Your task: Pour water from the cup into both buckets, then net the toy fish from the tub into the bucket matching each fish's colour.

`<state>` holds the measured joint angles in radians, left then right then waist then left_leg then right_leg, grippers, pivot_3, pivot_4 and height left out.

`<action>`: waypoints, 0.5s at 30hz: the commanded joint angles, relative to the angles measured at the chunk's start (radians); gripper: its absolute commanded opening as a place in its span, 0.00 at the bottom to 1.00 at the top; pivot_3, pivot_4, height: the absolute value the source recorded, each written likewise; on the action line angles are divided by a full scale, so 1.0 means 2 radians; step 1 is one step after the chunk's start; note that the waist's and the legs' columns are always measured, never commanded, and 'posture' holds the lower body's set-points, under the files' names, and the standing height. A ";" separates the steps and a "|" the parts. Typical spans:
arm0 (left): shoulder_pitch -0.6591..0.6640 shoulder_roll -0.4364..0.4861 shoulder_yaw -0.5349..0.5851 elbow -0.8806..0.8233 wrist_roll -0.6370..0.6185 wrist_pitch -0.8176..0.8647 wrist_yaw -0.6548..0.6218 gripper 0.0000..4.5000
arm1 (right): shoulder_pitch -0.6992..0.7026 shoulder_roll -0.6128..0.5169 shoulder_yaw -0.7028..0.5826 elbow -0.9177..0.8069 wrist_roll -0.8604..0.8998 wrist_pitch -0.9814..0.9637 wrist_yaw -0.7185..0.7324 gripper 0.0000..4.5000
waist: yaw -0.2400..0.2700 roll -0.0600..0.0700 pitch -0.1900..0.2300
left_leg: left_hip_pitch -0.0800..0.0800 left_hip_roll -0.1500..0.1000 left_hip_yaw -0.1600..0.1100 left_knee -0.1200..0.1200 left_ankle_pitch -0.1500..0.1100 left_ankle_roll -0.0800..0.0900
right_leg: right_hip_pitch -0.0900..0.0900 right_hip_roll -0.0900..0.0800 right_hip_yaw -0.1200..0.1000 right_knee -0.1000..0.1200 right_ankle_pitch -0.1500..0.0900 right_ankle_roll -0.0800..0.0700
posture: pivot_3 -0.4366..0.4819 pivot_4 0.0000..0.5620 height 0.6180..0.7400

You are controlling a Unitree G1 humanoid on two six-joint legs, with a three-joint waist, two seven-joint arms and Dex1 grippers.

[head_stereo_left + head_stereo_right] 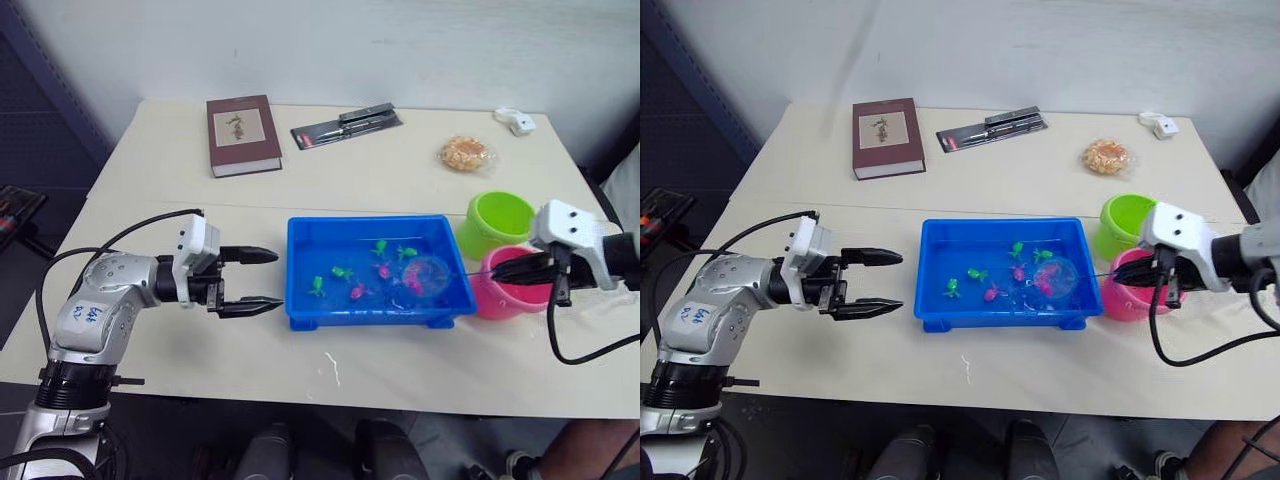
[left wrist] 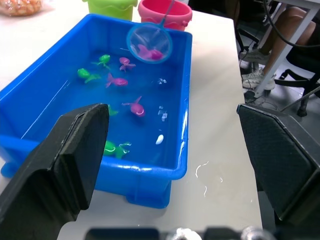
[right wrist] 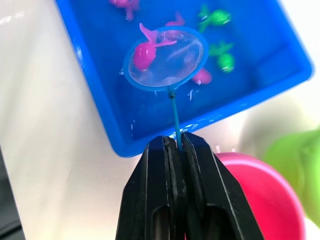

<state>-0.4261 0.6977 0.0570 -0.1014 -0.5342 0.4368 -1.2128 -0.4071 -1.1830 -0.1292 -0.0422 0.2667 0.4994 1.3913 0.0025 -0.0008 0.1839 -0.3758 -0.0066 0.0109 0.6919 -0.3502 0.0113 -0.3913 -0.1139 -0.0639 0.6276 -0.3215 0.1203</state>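
Right now the right tool (image 3: pixel 176 142) is pinched tight on the thin stick of the net (image 3: pixel 165 58), whose hoop sits over the right end of the blue tub (image 1: pixel 300 300) with one pink fish (image 3: pixel 141 55) lying on the mesh. The pink bucket (image 1: pixel 500 295) is at the right of the frame, just beside the tub's right wall and right under that tool, with the green bucket (image 1: pixel 495 222) touching it just above. Other fish, green and pink, lie scattered in the middle of the tub. The left tool (image 1: pixel 248 281) hangs at the left of the frame just short of the tub's left wall, fingers spread wide and holding nothing.

The step in hand looks like carrying the netted pink fish to the pink bucket. To do it well, keep the hoop level while lifting so the fish does not slide off the shallow mesh, clear the tub rim before moving across, and tip only once the hoop is over the pink opening, as the green bucket is close enough to catch a stray drop
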 commanded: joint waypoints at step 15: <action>-0.089 -0.056 -0.022 -0.010 -0.062 0.060 0.006 0.98 | 0.293 0.125 -0.412 -0.198 0.106 0.142 -0.111 0.00 | 0.013 0.000 0.000 | 0.000 0.000 0.000 0.000 0.000 0.000 | 0.001 0.001 0.000 0.000 0.000 0.000 | 0.48 0.27 0.99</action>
<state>-0.5881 0.5894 0.0159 -0.1061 -0.6421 0.5578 -1.1945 0.1649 -0.9482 -0.8565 -0.3896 0.4623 0.7730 1.2007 0.0285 -0.0007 0.1837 -0.3755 -0.0079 0.0112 0.6923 -0.3502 0.0115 -0.3900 -0.1132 -0.0628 0.6280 -0.3211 0.1210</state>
